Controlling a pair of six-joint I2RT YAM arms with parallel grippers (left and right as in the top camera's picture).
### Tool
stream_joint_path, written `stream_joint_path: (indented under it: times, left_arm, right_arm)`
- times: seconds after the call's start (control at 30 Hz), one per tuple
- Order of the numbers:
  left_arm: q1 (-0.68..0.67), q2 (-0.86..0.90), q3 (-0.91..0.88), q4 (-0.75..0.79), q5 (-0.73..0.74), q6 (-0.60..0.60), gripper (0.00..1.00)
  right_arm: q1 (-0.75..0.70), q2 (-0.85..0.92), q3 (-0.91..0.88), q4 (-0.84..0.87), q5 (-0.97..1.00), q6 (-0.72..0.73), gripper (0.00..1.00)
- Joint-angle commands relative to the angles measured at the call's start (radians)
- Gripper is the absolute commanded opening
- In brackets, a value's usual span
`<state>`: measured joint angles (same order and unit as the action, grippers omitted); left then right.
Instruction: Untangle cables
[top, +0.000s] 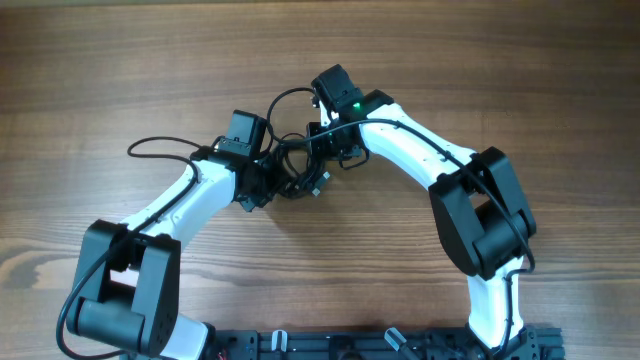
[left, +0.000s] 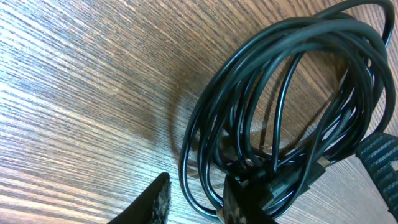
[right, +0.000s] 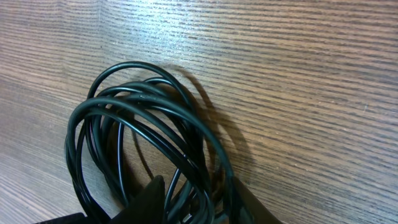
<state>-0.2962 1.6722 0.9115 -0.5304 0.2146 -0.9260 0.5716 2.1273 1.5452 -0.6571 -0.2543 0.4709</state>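
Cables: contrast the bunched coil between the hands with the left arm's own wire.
The coil is many stacked loops; the left arm's wire is one line. The coil sits between the left hand and right hand; the wire loops above the table at the left. Both are thin and black.

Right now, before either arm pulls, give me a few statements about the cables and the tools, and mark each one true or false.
1. The cables sit bunched in one coil near the middle of the table. True.
2. The table is plain white. False: it is brown wood grain.
3. One wire loops out from the left arm toward the robot's left. True.
4. The left tool hangs clear of the cables. False: strands run between its fingers.
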Motion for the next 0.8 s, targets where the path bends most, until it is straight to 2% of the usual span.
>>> stream_joint_path:
  times: [0.0, 0.1, 0.17, 0.23, 0.3, 0.4, 0.6, 0.67, 0.7, 0.77]
  left_arm:
    - [-0.003, 0.016, -0.005, -0.002, -0.021, -0.005, 0.16]
    - [0.006, 0.016, -0.005, -0.018, -0.057, -0.111, 0.17]
    - [0.023, 0.016, -0.005, -0.019, -0.056, -0.164, 0.22]
    - [0.036, 0.016, -0.005, -0.02, -0.055, -0.183, 0.26]
    - [0.047, 0.016, -0.005, -0.02, -0.056, -0.183, 0.35]
    - [0.051, 0.016, -0.005, -0.02, -0.056, -0.193, 0.38]
    - [0.05, 0.016, -0.005, -0.007, -0.052, -0.238, 0.5]
    - [0.05, 0.016, -0.005, -0.008, -0.048, -0.238, 0.51]
    - [0.05, 0.017, -0.005, -0.008, -0.048, -0.238, 0.52]
    - [0.05, 0.017, -0.005, -0.008, -0.048, -0.238, 0.52]
  right_arm:
    - [0.005, 0.026, -0.001, -0.012, 0.021, 0.054, 0.32]
    - [0.005, 0.026, -0.001, -0.025, 0.021, 0.072, 0.29]
    - [0.005, 0.026, -0.001, -0.032, 0.021, 0.082, 0.29]
    - [0.005, 0.026, -0.001, -0.032, 0.021, 0.082, 0.29]
    - [0.005, 0.026, -0.001, -0.035, 0.021, 0.082, 0.3]
    - [0.005, 0.026, -0.003, -0.041, 0.021, 0.082, 0.3]
    - [0.005, 0.026, -0.076, 0.001, 0.029, 0.09, 0.29]
    - [0.005, 0.026, -0.084, 0.011, 0.029, 0.108, 0.09]
    - [0.005, 0.026, -0.084, 0.013, 0.029, 0.113, 0.05]
    - [0.005, 0.026, -0.084, 0.013, 0.029, 0.13, 0.04]
